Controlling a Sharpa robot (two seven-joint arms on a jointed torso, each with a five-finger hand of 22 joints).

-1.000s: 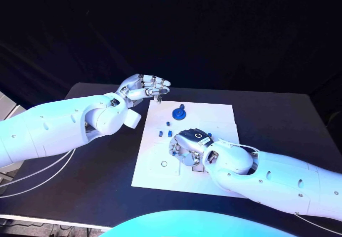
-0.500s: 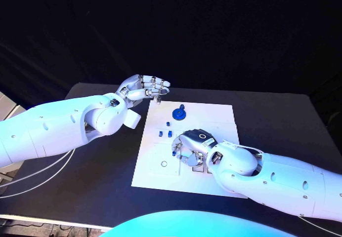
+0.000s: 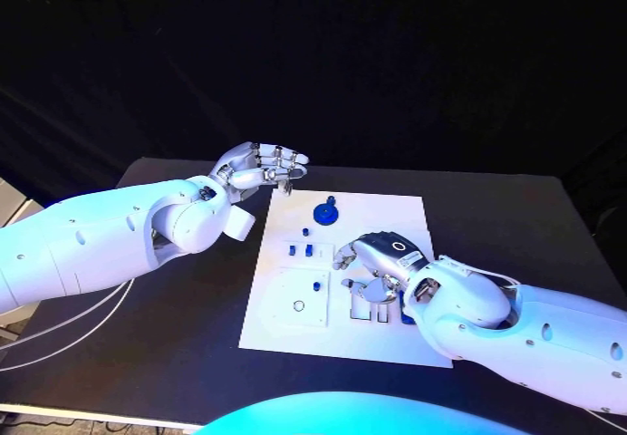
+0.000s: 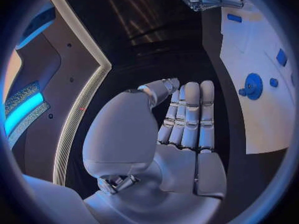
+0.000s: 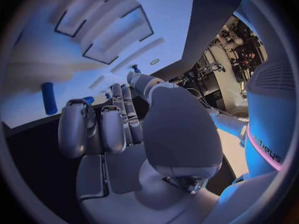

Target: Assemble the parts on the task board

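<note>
While the right hand (image 3: 376, 265) is hovering low over the middle of the board (image 3: 399, 207), its fingers curled in with nothing visibly between them, a short blue peg (image 5: 49, 97) is standing upright just beyond its fingertips (image 5: 74, 115). Its long axis is pointing straight up from the board. The left hand (image 3: 265, 164) is idling at the board's far corner near the counter's (image 3: 509, 208) far edge, fingers partly open and empty, so the right is nearer.

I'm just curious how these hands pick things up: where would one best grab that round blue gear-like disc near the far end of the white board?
Probably by the rim of the round blue gear-like disc, pinched from above. It lies flat on the white task board, so only its edge and a small raised centre offer any hold.
</note>
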